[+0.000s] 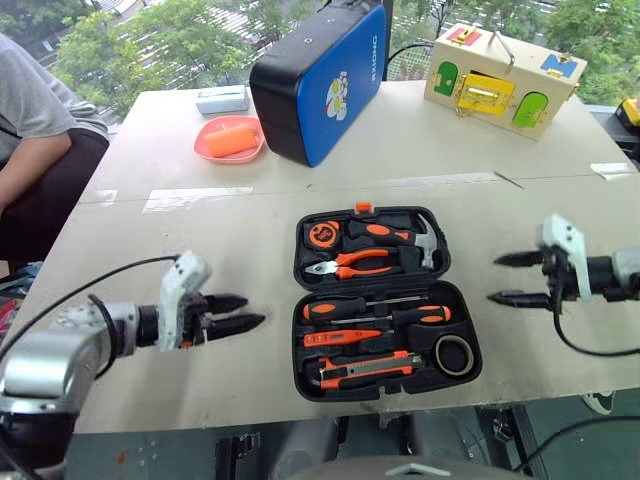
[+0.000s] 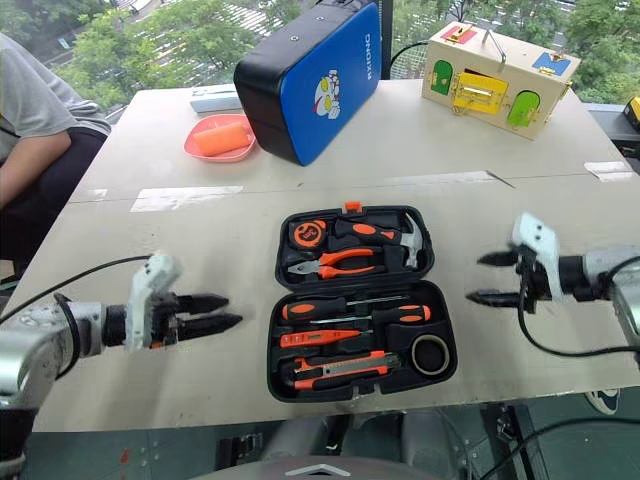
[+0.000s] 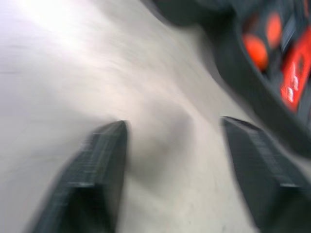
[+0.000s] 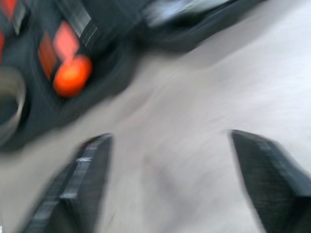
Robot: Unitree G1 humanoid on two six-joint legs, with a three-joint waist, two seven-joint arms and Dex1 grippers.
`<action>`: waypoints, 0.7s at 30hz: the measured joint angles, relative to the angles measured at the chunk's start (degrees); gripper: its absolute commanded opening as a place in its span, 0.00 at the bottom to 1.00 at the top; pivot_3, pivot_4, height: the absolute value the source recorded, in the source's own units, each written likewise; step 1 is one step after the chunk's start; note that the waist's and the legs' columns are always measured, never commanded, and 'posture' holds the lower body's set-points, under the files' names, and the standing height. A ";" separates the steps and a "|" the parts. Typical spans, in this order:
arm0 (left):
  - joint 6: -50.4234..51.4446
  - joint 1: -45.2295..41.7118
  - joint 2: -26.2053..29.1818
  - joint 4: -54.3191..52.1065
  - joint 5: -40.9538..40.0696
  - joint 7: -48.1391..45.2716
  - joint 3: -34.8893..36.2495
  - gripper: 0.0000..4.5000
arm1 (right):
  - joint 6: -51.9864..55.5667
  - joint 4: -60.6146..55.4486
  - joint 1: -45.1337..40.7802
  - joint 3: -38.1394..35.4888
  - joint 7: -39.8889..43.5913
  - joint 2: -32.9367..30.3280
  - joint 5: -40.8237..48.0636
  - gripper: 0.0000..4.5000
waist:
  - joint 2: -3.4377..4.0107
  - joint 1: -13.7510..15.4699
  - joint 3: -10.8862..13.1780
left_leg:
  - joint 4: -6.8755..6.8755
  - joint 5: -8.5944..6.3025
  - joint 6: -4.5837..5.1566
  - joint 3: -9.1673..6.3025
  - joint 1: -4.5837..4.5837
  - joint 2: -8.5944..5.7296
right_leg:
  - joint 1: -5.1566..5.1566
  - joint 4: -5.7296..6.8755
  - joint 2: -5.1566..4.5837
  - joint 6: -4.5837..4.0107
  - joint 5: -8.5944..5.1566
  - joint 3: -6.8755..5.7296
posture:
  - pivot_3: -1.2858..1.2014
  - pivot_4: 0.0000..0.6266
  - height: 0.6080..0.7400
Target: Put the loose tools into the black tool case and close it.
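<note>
The black tool case [image 1: 372,284] lies open at the table's middle front. Its near half holds two black-and-orange screwdrivers [image 1: 340,307] [image 1: 420,315], a slim orange tester screwdriver [image 1: 342,337], a utility knife [image 1: 365,370] and a black tape roll [image 1: 454,354]. Pliers [image 1: 352,264], a hammer [image 1: 385,232] and a tape measure [image 1: 322,234] sit in the far half. My left gripper [image 1: 252,311] hovers left of the case, open and empty, over bare table [image 3: 172,141]. Right of the case, my right gripper [image 1: 494,279] is open and empty too [image 4: 170,145].
A blue-and-black case [image 1: 318,80] stands at the back centre. A wooden latch box [image 1: 503,80] is at the back right. A pink dish [image 1: 230,150] and a small grey box [image 1: 222,99] lie at the back left. A person [image 1: 30,130] sits by the left edge.
</note>
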 measured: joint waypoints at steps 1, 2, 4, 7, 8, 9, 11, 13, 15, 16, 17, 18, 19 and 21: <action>3.50 -2.34 -0.90 0.55 -1.77 1.72 0.75 0.99 | 4.09 -0.02 -1.71 -0.22 -1.60 1.01 1.44 1.00 | -0.01 0.00 -0.01 | 0.00 0.00 0.00 -0.01 0.00 0.00 | 0.00 -0.01 0.00 0.00 0.00 -0.01 | 0.52 0.24 0.96; 7.57 -5.38 -2.72 1.76 -3.68 3.98 1.88 0.99 | 8.71 0.24 -3.88 -0.48 -4.00 2.77 2.62 1.00 | -0.02 0.08 -0.02 | 0.00 0.00 0.00 -0.01 -0.01 0.00 | 0.01 0.00 -0.01 0.00 0.00 -0.03 | 0.52 0.24 0.96; 14.03 -11.75 -7.18 4.65 -6.05 8.83 3.08 0.99 | 16.46 1.54 -8.12 -0.75 -8.78 7.05 4.45 1.00 | -0.06 0.15 -0.04 | 0.08 0.01 -0.01 -0.06 -0.05 0.00 | 0.00 0.01 -0.02 0.00 0.00 -0.11 | 0.52 0.24 0.96; 20.76 -20.50 -14.95 9.41 -6.48 18.02 4.53 0.99 | 24.94 4.23 -12.99 -0.77 -15.07 13.33 6.35 1.00 | -0.12 0.08 -0.04 | 0.28 0.01 -0.02 -0.09 -0.16 0.00 | 0.00 0.04 -0.02 0.00 0.00 -0.16 | 0.52 0.24 0.96; 21.87 -22.30 -16.80 11.15 -6.19 21.18 4.72 0.99 | 26.91 5.86 -14.73 -0.85 -17.80 15.51 6.38 1.00 | -0.12 -0.09 -0.05 | 0.29 0.01 -0.02 -0.07 -0.17 -0.01 | 0.00 0.02 -0.02 0.00 0.00 -0.12 | 0.52 0.24 0.96; 22.06 -22.53 -17.20 11.47 -6.04 21.87 4.72 0.99 | 27.25 6.23 -15.10 -0.85 -18.54 15.93 6.39 1.00 | -0.13 -0.24 -0.05 | 0.29 0.01 -0.02 -0.03 -0.17 -0.01 | -0.02 0.02 -0.02 0.00 0.00 -0.07 | 0.52 0.24 0.96; 22.21 -23.56 -18.47 12.90 -5.51 23.94 4.94 1.00 | 28.31 9.13 -16.70 -1.35 -21.86 17.64 5.99 0.89 | -0.13 -0.45 -0.06 | 0.26 0.01 -0.02 0.03 -0.15 -0.01 | -0.06 0.03 -0.02 0.00 0.00 -0.03 | 0.52 0.24 0.96; 21.68 -24.53 -19.66 13.19 -4.85 25.48 4.39 0.86 | 27.95 11.39 -18.12 -0.85 -24.11 18.69 5.06 0.70 | -0.12 -0.39 -0.07 | 0.27 0.02 -0.03 0.04 -0.14 -0.01 | -0.09 0.09 -0.02 0.00 0.00 -0.02 | 0.52 0.24 0.96; 20.82 -24.55 -20.04 13.49 -4.15 26.26 3.93 0.70 | 27.44 11.62 -18.32 0.16 -24.65 18.62 4.23 0.50 | -0.12 -0.21 -0.07 | 0.32 0.02 -0.02 0.04 -0.14 -0.01 | -0.08 0.11 -0.02 0.00 0.00 -0.03 | 0.52 0.24 0.96; 20.43 -24.55 -20.05 13.45 -4.15 26.07 2.98 0.54 | 26.88 11.55 -18.29 1.07 -24.55 18.57 3.96 0.34 | -0.12 -0.18 -0.07 | 0.37 0.02 -0.02 0.05 -0.15 -0.02 | -0.06 0.11 -0.02 0.01 0.01 -0.02 | 0.52 0.24 0.96; 20.39 -24.58 -20.17 13.41 -4.25 25.95 2.43 0.45 | 26.59 11.27 -18.30 1.43 -24.49 18.58 3.97 0.25 | -0.10 -0.21 -0.09 | 0.39 0.02 -0.02 0.07 -0.14 -0.02 | -0.04 0.11 -0.02 0.01 0.01 0.02 | 0.52 0.24 0.96; 20.26 -24.59 -20.38 13.10 -4.39 25.70 1.82 0.35 | 26.13 10.92 -18.29 1.78 -24.37 18.69 4.01 0.15 | -0.13 -0.26 -0.11 | 0.41 0.01 -0.02 0.08 -0.12 -0.03 | -0.02 0.11 -0.02 0.01 0.01 0.02 | 0.52 0.24 0.96; 20.07 -24.58 -20.41 12.51 -4.47 25.43 1.10 0.25 | 25.40 10.43 -18.29 2.12 -24.44 18.91 3.97 0.04 | -0.16 -0.31 -0.15 | 0.42 0.01 -0.02 0.08 -0.10 -0.02 | 0.00 0.12 -0.02 0.02 0.01 0.02 | 0.52 0.24 0.96; 19.91 -24.15 -20.39 10.68 -4.46 25.09 -0.23 0.06 | 24.44 10.05 -18.26 2.53 -25.08 18.99 3.36 0.00 | -0.20 -0.33 -0.43 | 0.42 0.01 -0.02 0.08 -0.04 -0.02 | 0.06 0.11 -0.01 0.01 0.01 0.04 | 0.52 0.24 0.96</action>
